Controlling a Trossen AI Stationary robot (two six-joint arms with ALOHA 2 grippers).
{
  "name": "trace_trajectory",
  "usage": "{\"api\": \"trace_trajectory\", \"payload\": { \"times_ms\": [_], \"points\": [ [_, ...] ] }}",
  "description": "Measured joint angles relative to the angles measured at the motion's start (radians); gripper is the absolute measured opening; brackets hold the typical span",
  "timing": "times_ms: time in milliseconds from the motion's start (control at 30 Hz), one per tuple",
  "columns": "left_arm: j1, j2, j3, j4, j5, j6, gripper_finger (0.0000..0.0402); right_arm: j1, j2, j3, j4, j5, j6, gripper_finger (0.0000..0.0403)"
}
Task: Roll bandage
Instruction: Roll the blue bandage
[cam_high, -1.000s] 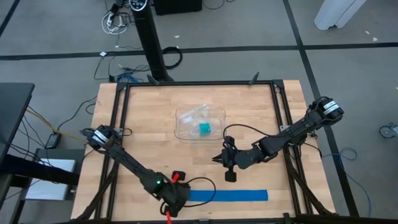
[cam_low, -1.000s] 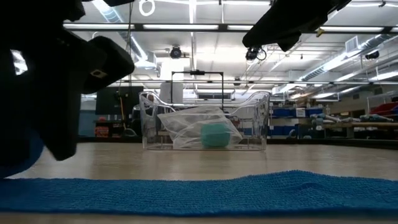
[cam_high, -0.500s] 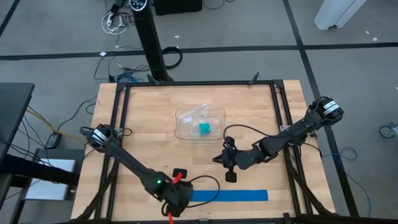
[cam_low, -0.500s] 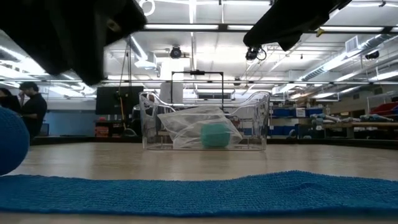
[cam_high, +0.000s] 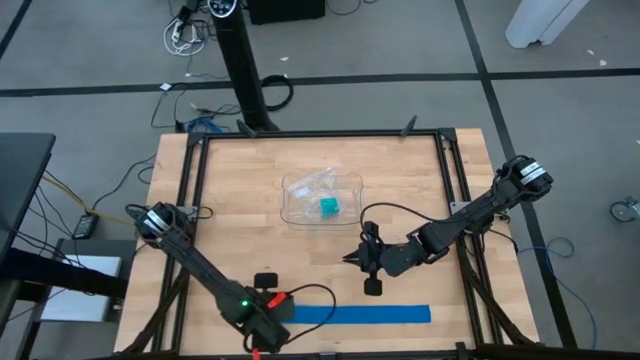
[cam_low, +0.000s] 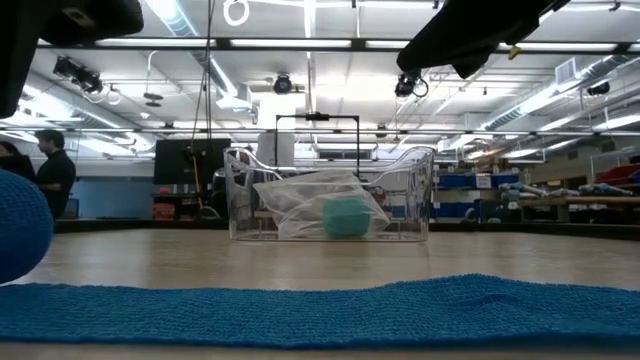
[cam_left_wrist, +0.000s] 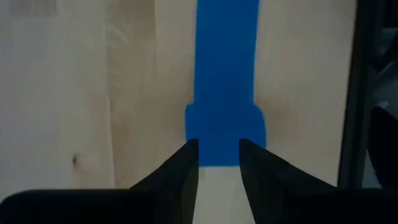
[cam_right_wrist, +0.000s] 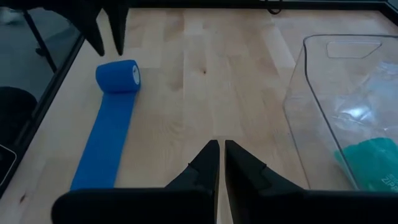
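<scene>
Left wrist view: left claw (cam_left_wrist: 217, 155) hangs above the rolled end of the bandage (cam_left_wrist: 226, 74), fingers apart w/ a gap, gripping nothing. High view puts that claw (cam_high: 262, 318) near the surface's (cam_high: 240, 190) front edge, left of center; the blue strip runs flat to the right along that edge. Right claw (cam_right_wrist: 221, 155), fingers together, empty, hovers mid-surface w/ bare wood between it and the strip. Clear tray (cam_high: 300, 205) w/ teal block (cam_high: 328, 207) sits farther back, well apart.
</scene>
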Motion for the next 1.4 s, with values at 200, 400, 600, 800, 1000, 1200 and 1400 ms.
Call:
{"api": "trace_trajectory", "payload": {
  "times_ms": [200,400,600,800,1000,1200,1400],
  "points": [
    [0.008,-0.001,-0.015,-0.017,0.078,0.034,0.0121,0.000,0.000,0.000,0.011,0.001,-0.001,0.0022],
    [0.036,-0.002,-0.069,-0.008,0.107,0.084,0.0121,0.000,0.000,0.000,0.011,0.001,-0.001,0.0022],
    [0.056,-0.002,-0.084,0.032,0.096,0.148,0.0121,0.000,0.000,0.000,0.011,0.001,-0.002,0.0022],
    [0.070,-0.002,-0.084,0.093,0.059,0.197,0.0121,0.003,0.000,0.000,0.010,0.001,-0.002,0.0022],
    [0.083,0.017,-0.083,0.130,0.050,0.239,0.0121,0.013,0.000,0.000,0.006,0.000,-0.002,0.0022],
    [0.095,0.034,-0.082,0.213,0.043,0.289,0.0121,0.016,0.000,0.000,0.004,0.002,-0.002,0.0022],
    [0.116,0.037,-0.085,0.250,0.044,0.313,0.0121,0.017,0.000,0.000,0.003,0.002,-0.002,0.0022]
  ]
}}
